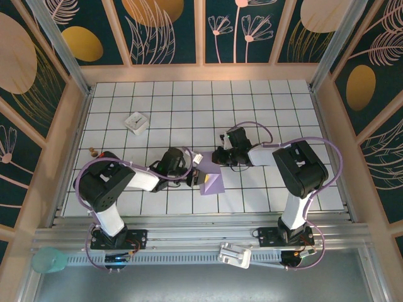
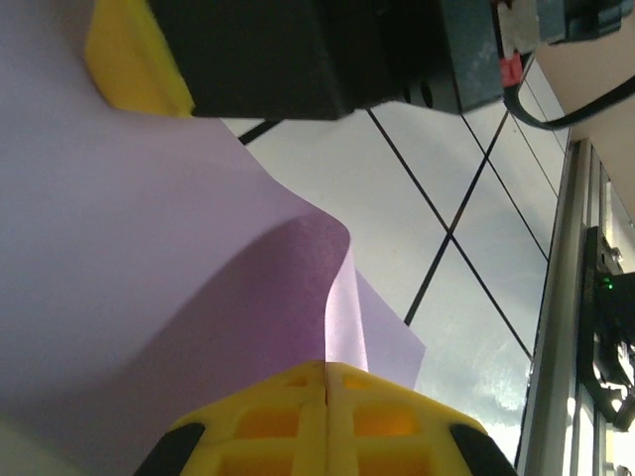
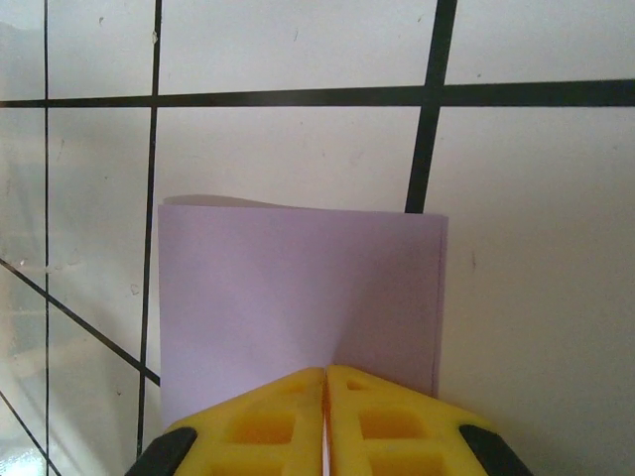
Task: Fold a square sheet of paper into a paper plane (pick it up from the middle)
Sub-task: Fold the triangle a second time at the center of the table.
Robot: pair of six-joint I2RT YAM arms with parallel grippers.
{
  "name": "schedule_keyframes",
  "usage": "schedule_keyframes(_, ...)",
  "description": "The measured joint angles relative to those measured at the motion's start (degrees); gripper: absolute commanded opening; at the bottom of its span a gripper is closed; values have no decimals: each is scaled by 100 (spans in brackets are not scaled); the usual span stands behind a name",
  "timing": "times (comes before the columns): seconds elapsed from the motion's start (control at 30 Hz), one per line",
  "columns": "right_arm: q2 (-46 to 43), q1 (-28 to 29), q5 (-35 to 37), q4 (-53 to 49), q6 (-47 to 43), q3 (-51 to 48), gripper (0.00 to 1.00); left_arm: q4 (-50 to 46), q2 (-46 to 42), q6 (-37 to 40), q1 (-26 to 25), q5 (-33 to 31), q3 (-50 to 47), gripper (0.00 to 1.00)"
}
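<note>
The square sheet of paper [image 1: 212, 184] is lavender and sits partly lifted near the middle of the tiled table, between both grippers. In the left wrist view the sheet of paper [image 2: 179, 258] curves up in a soft fold and its edge runs into my left gripper [image 2: 325, 365], which is shut on it. The right wrist view has the sheet of paper [image 3: 298, 297] as a doubled-over rectangle lying on the tiles, with my right gripper [image 3: 325, 370] shut on its near edge. From above, the left gripper [image 1: 195, 178] and right gripper [image 1: 211, 165] meet at the paper.
A small white block [image 1: 136, 122] with a dark mark lies at the back left. Wooden walls [image 1: 75, 126] ring the white tiled table [image 1: 264, 107]. A metal rail [image 1: 189, 236] runs along the near edge by the arm bases.
</note>
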Motion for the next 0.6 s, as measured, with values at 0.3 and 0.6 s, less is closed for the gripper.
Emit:
schedule_keyframes(0.3,2,0,2,-2,-37,0,8,-249,20,153,125,-31,55,0)
schedule_keyframes(0.6,4,0,2,-2,-37,0,8,-415,87,227,127,-142,61,0)
